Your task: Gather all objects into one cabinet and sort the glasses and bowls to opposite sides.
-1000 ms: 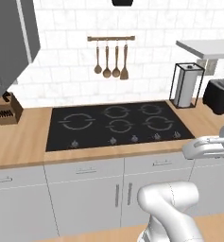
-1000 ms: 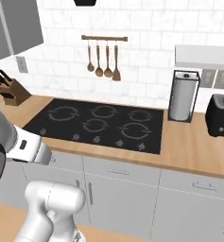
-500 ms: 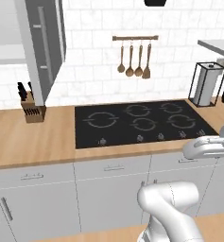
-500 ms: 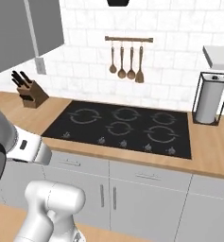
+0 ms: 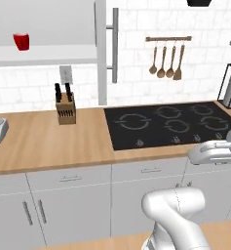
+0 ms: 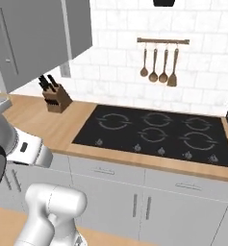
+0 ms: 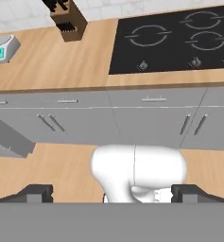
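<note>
High on shelf, red cup (image 5: 21,41), gripper (image 7: 111,193) far below

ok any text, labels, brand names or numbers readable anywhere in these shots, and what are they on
None can be read.
kitchen scale: its blue-green display panel shows no legible digits.
hob: small marks along the front edge by the controls, too small to make out.
red cup on the cabinet shelf: plain, no print visible.
knife block: no label visible.
</note>
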Motion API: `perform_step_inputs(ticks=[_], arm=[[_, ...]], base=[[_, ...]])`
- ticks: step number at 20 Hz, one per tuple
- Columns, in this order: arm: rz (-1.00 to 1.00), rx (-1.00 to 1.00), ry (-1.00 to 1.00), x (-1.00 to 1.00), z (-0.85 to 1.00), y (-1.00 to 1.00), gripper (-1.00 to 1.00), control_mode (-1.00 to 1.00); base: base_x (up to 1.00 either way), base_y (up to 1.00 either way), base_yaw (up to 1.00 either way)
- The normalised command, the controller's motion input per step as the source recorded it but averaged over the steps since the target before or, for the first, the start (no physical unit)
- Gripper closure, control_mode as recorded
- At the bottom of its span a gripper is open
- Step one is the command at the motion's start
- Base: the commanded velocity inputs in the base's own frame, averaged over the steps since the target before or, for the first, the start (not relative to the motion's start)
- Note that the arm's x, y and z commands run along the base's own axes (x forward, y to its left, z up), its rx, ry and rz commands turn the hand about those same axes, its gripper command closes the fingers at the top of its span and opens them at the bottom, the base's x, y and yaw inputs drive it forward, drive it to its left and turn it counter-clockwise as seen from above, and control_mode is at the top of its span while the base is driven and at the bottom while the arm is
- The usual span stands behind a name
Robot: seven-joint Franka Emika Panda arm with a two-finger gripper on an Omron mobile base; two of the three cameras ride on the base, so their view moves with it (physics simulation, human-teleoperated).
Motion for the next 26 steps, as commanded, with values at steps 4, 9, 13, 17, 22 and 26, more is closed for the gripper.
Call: perform_step_inputs(ticks=[4,9,13,17,22,26], arm=[[0.00,0.00,0.00,0.00,0.00,0.00,-1.00,1.00],[0.00,0.00,0.00,0.00,0.00,0.00,-1.00,1.00],[0.00,0.00,0.00,0.00,0.00,0.00,-1.00,1.00],[0.00,0.00,0.00,0.00,0.00,0.00,-1.00,1.00],[0.00,0.00,0.00,0.00,0.00,0.00,-1.00,1.00],[0.00,0.00,0.00,0.00,0.00,0.00,-1.00,1.00]], base=[[0.00,0.72,0.00],[0.00,0.73,0.00],[0.04,0.73,0.00],[0.09,0.71,0.00],[0.31,0.55,0.00],[0.52,0.52,0.00]])
